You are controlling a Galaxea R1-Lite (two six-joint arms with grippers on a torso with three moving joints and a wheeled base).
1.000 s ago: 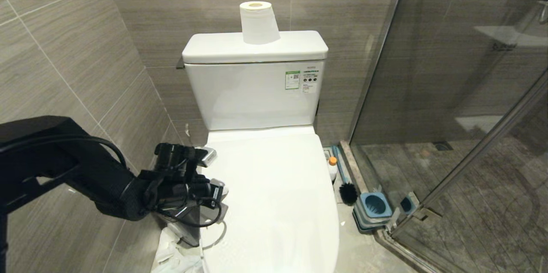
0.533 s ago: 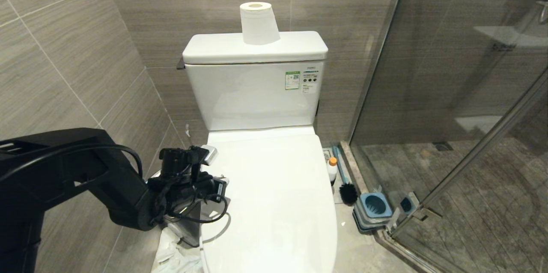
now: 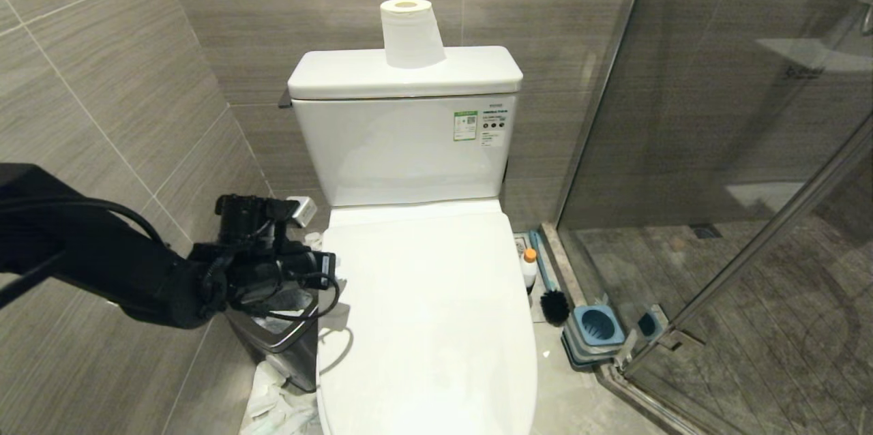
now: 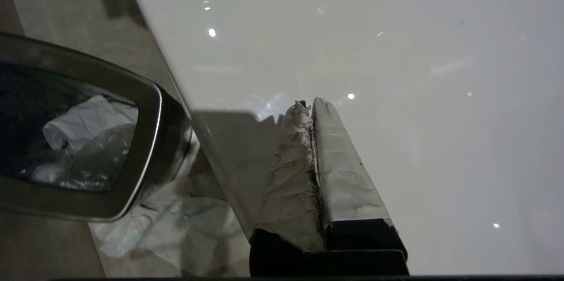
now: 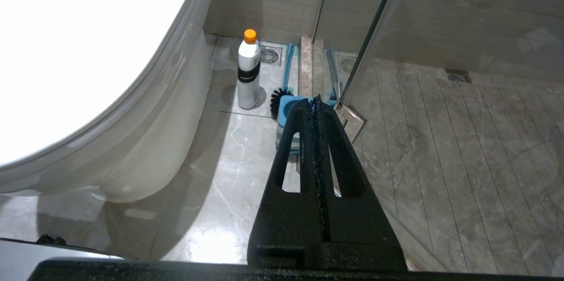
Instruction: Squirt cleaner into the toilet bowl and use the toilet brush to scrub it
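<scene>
I am holding my left arm (image 3: 123, 271) out level, left gripper (image 4: 308, 107) pressed closed; my right gripper (image 5: 315, 105) is hanging low, closed too.

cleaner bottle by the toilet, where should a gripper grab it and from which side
Probably the cleaner bottle is best gripped around its black-banded middle, since it stands upright and slim. Come from the open floor in front: the toilet crowds one side and the toilet brush the other.

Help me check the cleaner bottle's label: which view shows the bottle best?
The right wrist view: the bottle stands whole, orange cap to base. The head view shows only its top behind the toilet; the left wrist view shows none.
</scene>
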